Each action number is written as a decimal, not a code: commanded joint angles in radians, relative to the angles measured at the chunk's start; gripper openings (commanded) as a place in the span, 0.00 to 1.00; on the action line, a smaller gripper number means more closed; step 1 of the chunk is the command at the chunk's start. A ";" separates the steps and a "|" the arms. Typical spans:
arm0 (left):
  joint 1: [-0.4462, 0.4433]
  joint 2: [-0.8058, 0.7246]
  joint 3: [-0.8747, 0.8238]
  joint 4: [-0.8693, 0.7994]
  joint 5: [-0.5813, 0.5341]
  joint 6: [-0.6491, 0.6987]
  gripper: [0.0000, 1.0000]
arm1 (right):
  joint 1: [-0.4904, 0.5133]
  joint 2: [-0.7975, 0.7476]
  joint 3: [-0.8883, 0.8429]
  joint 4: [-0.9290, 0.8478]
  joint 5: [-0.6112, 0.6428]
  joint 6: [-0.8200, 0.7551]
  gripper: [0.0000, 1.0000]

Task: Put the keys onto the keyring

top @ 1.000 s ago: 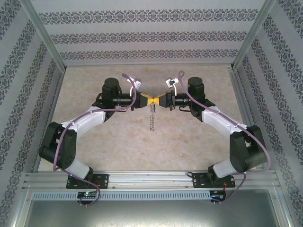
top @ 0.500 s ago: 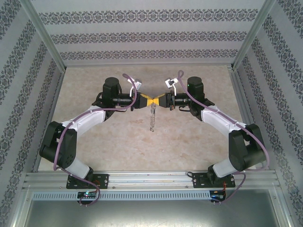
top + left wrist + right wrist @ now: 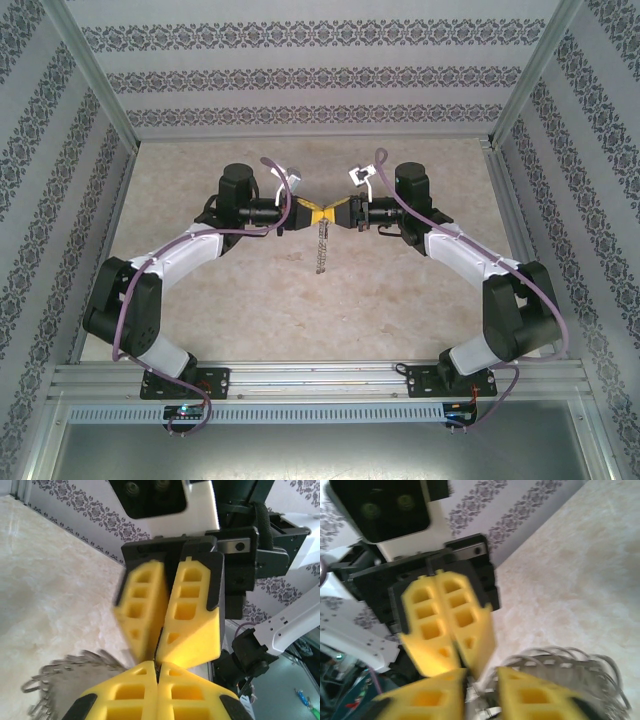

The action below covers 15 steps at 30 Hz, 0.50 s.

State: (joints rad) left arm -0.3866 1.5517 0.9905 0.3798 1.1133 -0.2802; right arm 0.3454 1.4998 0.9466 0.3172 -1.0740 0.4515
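Note:
Both grippers meet tip to tip above the middle of the table. The keyring [image 3: 321, 246], a grey hoop fringed with small silvery tabs, hangs edge-on below them. My left gripper [image 3: 313, 214] is shut on the ring's top; in the left wrist view its yellow fingers [image 3: 125, 695] press together on a thin dark edge, and the tabs of the keyring [image 3: 60, 677] trail off to the left. My right gripper [image 3: 481, 692] stands open, its fingers [image 3: 540, 695] apart on either side of the keyring [image 3: 570, 662]. The keys are hidden.
The beige table [image 3: 240, 290] is walled by patterned panels at the back and both sides. An aluminium rail [image 3: 320, 378] with the arm bases runs along the near edge. Both arms reach inward over the table's middle.
My right gripper's fingers have parted from shut. The left gripper stays shut on the ring. The hanging ring has swayed slightly; the arms have barely moved.

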 commanded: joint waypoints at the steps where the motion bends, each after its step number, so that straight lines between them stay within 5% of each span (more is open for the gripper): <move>1: -0.028 -0.036 -0.055 0.126 -0.046 -0.060 0.00 | -0.011 -0.086 -0.001 0.087 0.059 0.017 0.43; 15: -0.033 -0.053 -0.196 0.530 -0.156 -0.293 0.00 | 0.003 -0.364 -0.410 0.278 0.480 0.045 0.52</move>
State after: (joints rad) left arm -0.4068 1.5265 0.8051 0.7258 0.9771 -0.4992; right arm 0.3283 1.1526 0.5995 0.5034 -0.7151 0.4984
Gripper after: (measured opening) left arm 0.053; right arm 0.519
